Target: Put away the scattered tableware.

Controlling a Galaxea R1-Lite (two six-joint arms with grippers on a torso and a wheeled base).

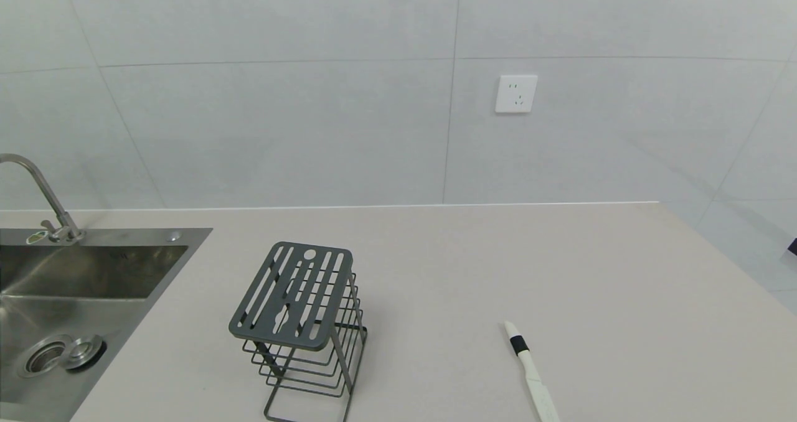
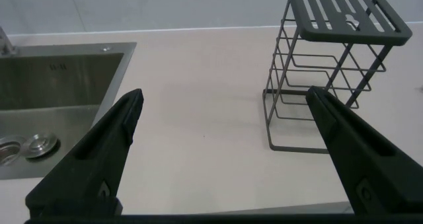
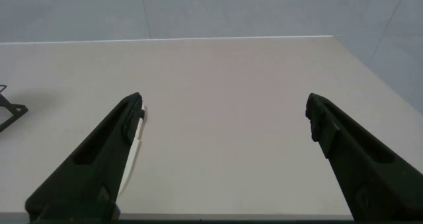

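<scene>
A kitchen: a stainless steel sink [image 1: 124,236] with a curved tap [image 1: 38,188] sits in a pale bench [image 1: 498,254]. Behind is a large-tiled wall [image 1: 280,129] with a socket [image 1: 516,93], and a knife rack [image 1: 292,292] stands nearby.

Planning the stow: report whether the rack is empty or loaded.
Empty. The rack has no handle in its slots; the knife lies on the counter.

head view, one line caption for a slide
White knife lies on the counter right of a dark slotted rack, steel sink at the left.
</scene>
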